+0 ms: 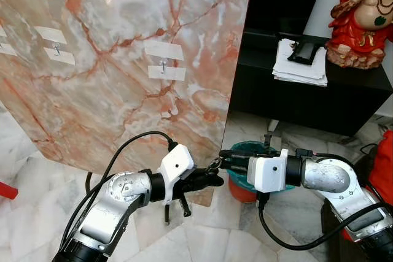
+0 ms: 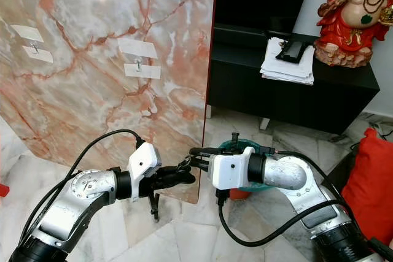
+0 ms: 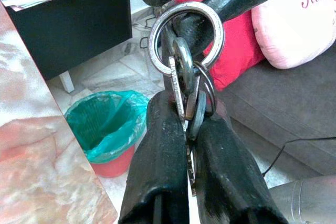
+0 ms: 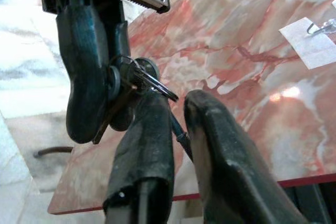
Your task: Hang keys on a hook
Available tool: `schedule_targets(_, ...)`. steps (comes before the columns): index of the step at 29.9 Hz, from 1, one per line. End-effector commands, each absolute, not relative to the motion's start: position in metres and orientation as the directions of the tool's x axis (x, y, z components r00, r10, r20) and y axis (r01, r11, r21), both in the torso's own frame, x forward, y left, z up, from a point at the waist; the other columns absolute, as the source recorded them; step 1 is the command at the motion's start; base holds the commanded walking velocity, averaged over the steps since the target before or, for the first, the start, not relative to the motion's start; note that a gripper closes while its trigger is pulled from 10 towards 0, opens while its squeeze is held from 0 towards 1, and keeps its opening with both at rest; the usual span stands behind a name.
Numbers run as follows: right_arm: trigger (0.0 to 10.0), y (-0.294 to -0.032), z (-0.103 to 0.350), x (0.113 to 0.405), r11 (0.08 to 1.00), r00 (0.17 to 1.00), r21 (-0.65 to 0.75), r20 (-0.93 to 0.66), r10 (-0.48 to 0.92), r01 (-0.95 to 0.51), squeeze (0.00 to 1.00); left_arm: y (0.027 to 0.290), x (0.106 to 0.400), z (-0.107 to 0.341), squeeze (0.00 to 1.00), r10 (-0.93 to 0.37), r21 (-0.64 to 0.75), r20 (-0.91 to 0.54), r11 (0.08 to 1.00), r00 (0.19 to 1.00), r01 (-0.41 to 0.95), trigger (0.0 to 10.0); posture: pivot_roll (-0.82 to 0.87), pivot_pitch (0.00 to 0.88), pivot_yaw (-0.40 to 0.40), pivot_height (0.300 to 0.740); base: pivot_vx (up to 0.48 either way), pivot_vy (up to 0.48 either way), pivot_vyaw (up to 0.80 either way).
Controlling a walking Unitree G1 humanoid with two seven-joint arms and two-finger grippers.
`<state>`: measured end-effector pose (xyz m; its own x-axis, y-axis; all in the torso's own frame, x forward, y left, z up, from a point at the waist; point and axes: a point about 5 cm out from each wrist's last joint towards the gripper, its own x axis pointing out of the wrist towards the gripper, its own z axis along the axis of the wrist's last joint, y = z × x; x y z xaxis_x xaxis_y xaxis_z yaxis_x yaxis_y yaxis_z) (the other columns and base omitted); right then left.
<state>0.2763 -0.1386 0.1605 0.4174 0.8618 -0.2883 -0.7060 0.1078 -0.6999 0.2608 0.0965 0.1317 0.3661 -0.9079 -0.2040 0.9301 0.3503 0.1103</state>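
Low before the leaning pink-veined marble slab (image 1: 123,59), left gripper (image 1: 206,179) pinches the metal key bunch (image 3: 186,85) shut, right gripper (image 1: 226,159) fingers open at its steel ring; release left only once right holds firm, then lift toward the small taped hook (image 1: 163,64).

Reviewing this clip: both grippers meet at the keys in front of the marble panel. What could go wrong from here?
1. The left gripper clamps the keys while the right gripper is open at the ring; a badly timed release could drop them on the floor.
2. The hook is small and sits well above the grippers, so the ring may miss it.
3. Pushing on the leaning marble panel might shift it.
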Motion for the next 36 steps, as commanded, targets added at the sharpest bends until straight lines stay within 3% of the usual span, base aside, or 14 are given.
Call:
schedule_targets(1,10.0,-0.1406,0.1622,0.2784,0.091,0.428,-0.722,-0.298,0.853,-0.686,0.0,0.0946,0.2591,0.1277,0.0,-0.91,0.099,-0.232,0.329,0.343,0.939,10.0,0.0,0.075,0.004,0.74,0.0,0.0,0.0)
schedule_targets(6,10.0,-0.1423,0.1583,0.2787,0.093,0.431,-0.71,-0.313,0.846,-0.698,0.0,0.0947,0.2594,0.1281,0.0,-0.91,0.099,-0.23,0.331,0.345,0.938,10.0,0.0,0.076,0.005,0.74,0.0,0.0,0.0)
schedule_targets(7,10.0,-0.1423,0.1568,0.2777,0.082,0.42,-0.703,-0.323,0.848,-0.707,0.48,0.0947,0.2593,0.128,0.0,-0.91,0.099,-0.23,0.33,0.344,0.939,10.0,0.0,0.076,0.005,0.74,0.0,0.0,0.0)
schedule_targets(8,10.0,-0.142,0.1564,0.2774,0.079,0.417,-0.704,-0.322,0.85,-0.706,0.67,0.0947,0.2592,0.1278,0.0,-0.91,0.099,-0.231,0.33,0.344,0.939,10.0,0.0,0.075,0.006,0.74,0.0,0.0,0.0)
schedule_targets(10,10.0,-0.1418,0.1566,0.2776,0.08,0.42,-0.709,-0.319,0.85,-0.7,0.7,0.0948,0.2592,0.1278,0.0,-0.91,0.099,-0.232,0.329,0.343,0.939,10.0,0.0,0.075,0.006,0.74,0.0,0.0,0.0)
schedule_targets(11,10.0,-0.1413,0.1576,0.2785,0.086,0.43,-0.723,-0.307,0.849,-0.685,0.52,0.0949,0.2593,0.1279,0.0,-0.91,0.099,-0.232,0.329,0.343,0.939,10.0,0.0,0.075,0.006,0.74,0.0,0.0,0.0)
schedule_targets(12,10.0,-0.141,0.1583,0.279,0.088,0.434,-0.729,-0.302,0.849,-0.679,0.0,0.0948,0.2594,0.1281,0.0,-0.91,0.099,-0.232,0.329,0.343,0.939,10.0,0.0,0.075,0.007,0.74,0.0,0.0,0.0)
schedule_targets(22,10.0,-0.1405,0.1598,0.2794,0.089,0.431,-0.734,-0.291,0.854,-0.673,0.0,0.0946,0.2593,0.1277,0.0,-0.91,0.099,-0.233,0.328,0.342,0.94,10.0,0.0,0.075,0.006,0.74,0.0,0.0,0.0)
schedule_targets(24,9.5,-0.1406,0.1598,0.2793,0.088,0.43,-0.736,-0.29,0.855,-0.672,0.0,0.0946,0.2592,0.1277,0.0,-0.911,0.097,-0.233,0.328,0.341,0.94,10.0,0.01,0.076,0.006,0.74,0.0,0.0,0.0)
schedule_targets(25,8.0,-0.1403,0.16,0.2794,0.087,0.428,-0.737,-0.289,0.856,-0.67,0.0,0.0947,0.2593,0.1274,0.0,-0.91,0.097,-0.234,0.328,0.342,0.94,10.0,0.01,0.076,0.006,0.74,0.0,0.0,0.0)
schedule_targets(26,9.7,-0.14,0.1611,0.2795,0.087,0.43,-0.745,-0.282,0.857,-0.661,0.0,0.0947,0.2593,0.1275,0.0,-0.91,0.097,-0.234,0.328,0.342,0.94,10.0,0.0,0.076,0.007,0.74,0.0,0.0,0.0)
schedule_targets(36,10.0,-0.1385,0.163,0.2796,0.081,0.427,-0.759,-0.272,0.862,-0.646,0.0,0.0945,0.2594,0.1275,0.0,-0.91,0.095,-0.234,0.329,0.343,0.939,10.0,0.01,0.076,0.007,0.74,0.0,0.0,0.0)
